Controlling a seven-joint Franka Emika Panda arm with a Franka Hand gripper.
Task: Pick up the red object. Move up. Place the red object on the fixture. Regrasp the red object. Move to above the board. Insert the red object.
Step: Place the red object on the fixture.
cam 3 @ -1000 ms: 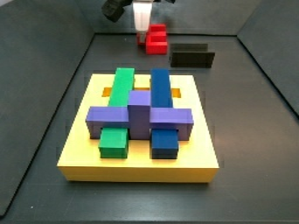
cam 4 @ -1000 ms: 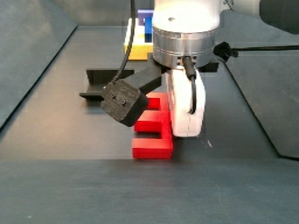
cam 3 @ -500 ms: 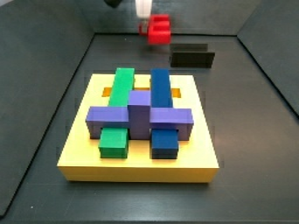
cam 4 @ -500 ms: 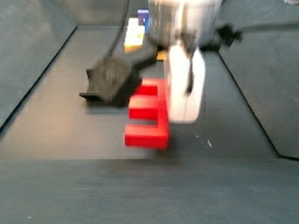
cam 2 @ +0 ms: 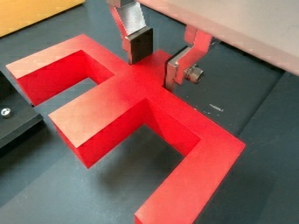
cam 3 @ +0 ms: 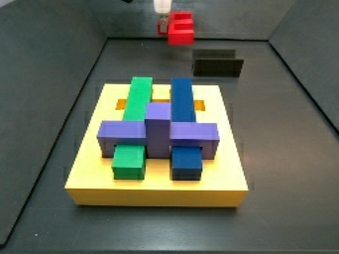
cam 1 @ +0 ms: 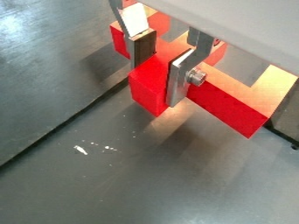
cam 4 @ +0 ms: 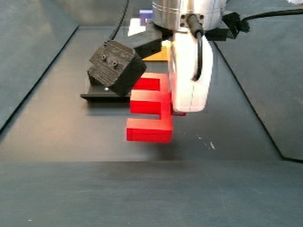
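The red object [cam 4: 147, 113] hangs in the air above the dark floor, held by my gripper [cam 4: 176, 92]. In both wrist views the silver fingers [cam 1: 179, 77] [cam 2: 177, 68] press on its middle from both sides; my gripper [cam 1: 162, 66] [cam 2: 160, 58] is shut on the red object [cam 1: 156, 86] [cam 2: 117, 98]. In a side view the red object [cam 3: 177, 28] is high at the back, under my gripper [cam 3: 163, 11]. The fixture [cam 3: 219, 64] stands on the floor to the right of it and also shows behind the piece [cam 4: 99, 92]. The yellow board [cam 3: 157, 185] lies nearer the front.
Green [cam 3: 135, 99], blue [cam 3: 181, 99] and purple [cam 3: 158, 134] bars sit in the board. Dark walls close in the floor on the left and right. A black plate with a screw [cam 2: 14, 117] and a yellow corner [cam 2: 35, 13] show at the edge of a wrist view.
My gripper has risen with the red object, which has left the floor and now hangs above it. The board and fixture have not moved.
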